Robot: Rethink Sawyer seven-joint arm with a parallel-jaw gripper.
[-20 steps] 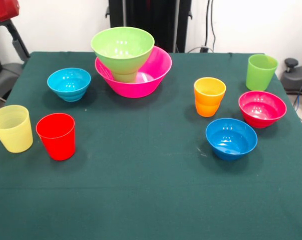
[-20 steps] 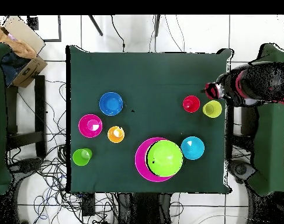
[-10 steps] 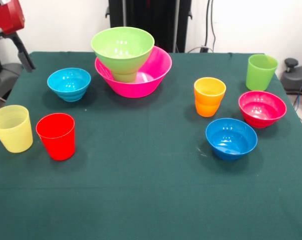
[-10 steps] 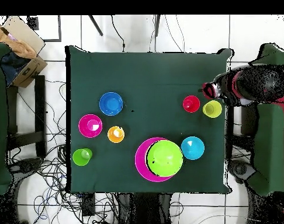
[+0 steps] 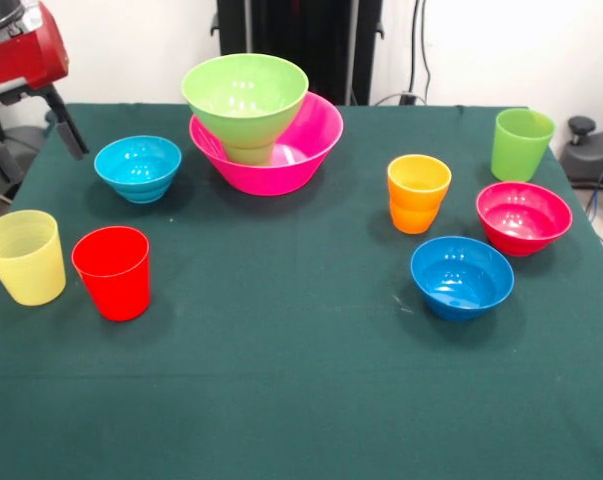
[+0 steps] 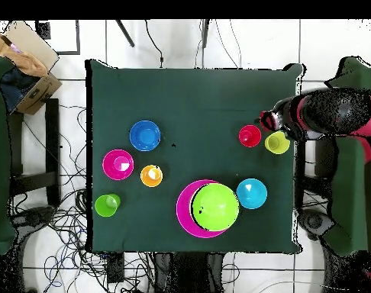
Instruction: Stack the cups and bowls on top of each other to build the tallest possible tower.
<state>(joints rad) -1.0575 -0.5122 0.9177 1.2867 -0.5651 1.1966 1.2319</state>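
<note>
Far left, above the tabletop's corner: red-and-black arm's claw, prongs spread apart, pinching nothing, hanging up behind the two nearest cups.

Below it, right at the left edge: pale yellow plastic cup, upright, with the red plastic cup just beside it. Close pair, so little room between them for a prong; open cloth in front of and to the right of the red one.

Further back: small light blue plastic bowl, standing alone.

Centre back: the tower so far, three pieces. Large pink plastic bowl at the bottom, small green cup inside it, medium lime green plastic bowl perched on top, level by the look of it.

Right half, all loose: orange plastic cup, darker blue plastic bowl, magenta plastic bowl and taller lime green plastic cup, the last two close to the right edge.

Judged progress: under a third done, seven pieces left to place. Wide bare middle and front, giving a clear path from the left-hand cups to the tower.
</note>
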